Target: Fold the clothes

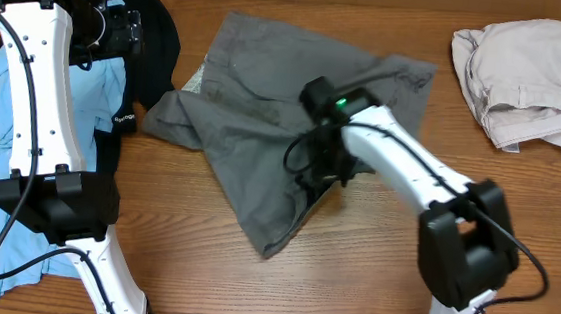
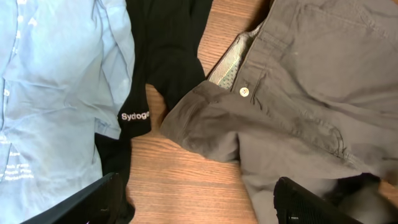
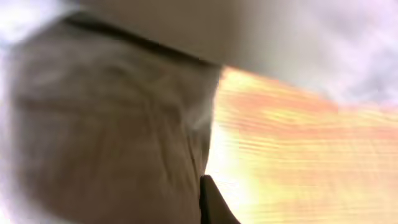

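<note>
Wooden worktop (image 1: pixel 351 283) carries four garments, seen from overhead. Large grey-olive shorts (image 1: pixel 254 105) sprawl crumpled at the centre, one corner trailing toward 6 o'clock. A light blue shirt (image 1: pixel 97 87) spreads along the 9 o'clock edge, partly under the left arm. A black shirt (image 1: pixel 159 47) lies at 11 o'clock, touching both the blue shirt and the grey-olive shorts, while bunched beige shorts (image 1: pixel 522 81) sit well apart at 2 o'clock. The left tool (image 2: pixel 199 202) hangs with its fingers spread wide above the black and blue shirts, gripping nothing. The right tool (image 1: pixel 325 171) is down on the grey-olive cloth, about 4 o'clock from its middle; its wrist view is blurred, but its fingers are shut, pinching fabric. A pale button (image 2: pixel 244 92) shows on the waistband beside patterned lining (image 2: pixel 230 65).
</note>
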